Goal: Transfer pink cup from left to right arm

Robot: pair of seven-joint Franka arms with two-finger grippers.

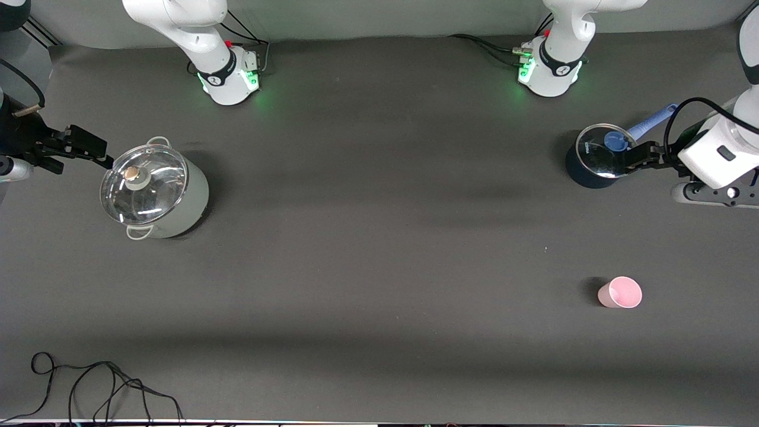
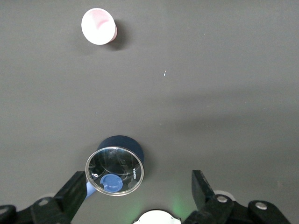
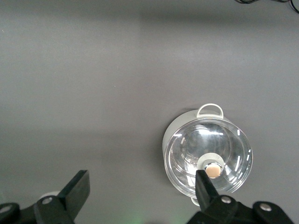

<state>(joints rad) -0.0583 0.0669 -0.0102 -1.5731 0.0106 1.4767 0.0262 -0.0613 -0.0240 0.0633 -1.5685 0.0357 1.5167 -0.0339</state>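
Both end effectors gape empty; pink cup [image 1: 620, 292] stands upright, mouth up.

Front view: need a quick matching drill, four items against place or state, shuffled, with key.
Column 1:
1. pink cup
2. dark blue pot
3. pale pot
4. left tool

Column 2:
A. lidded, at the right arm's end of the table
B. open, up over the rim of a glass-lidded pot
C. alone on the mat, nearest the front camera
D. has a blue lid knob, at the left arm's end

Pairs: 1-C, 2-D, 3-A, 4-B
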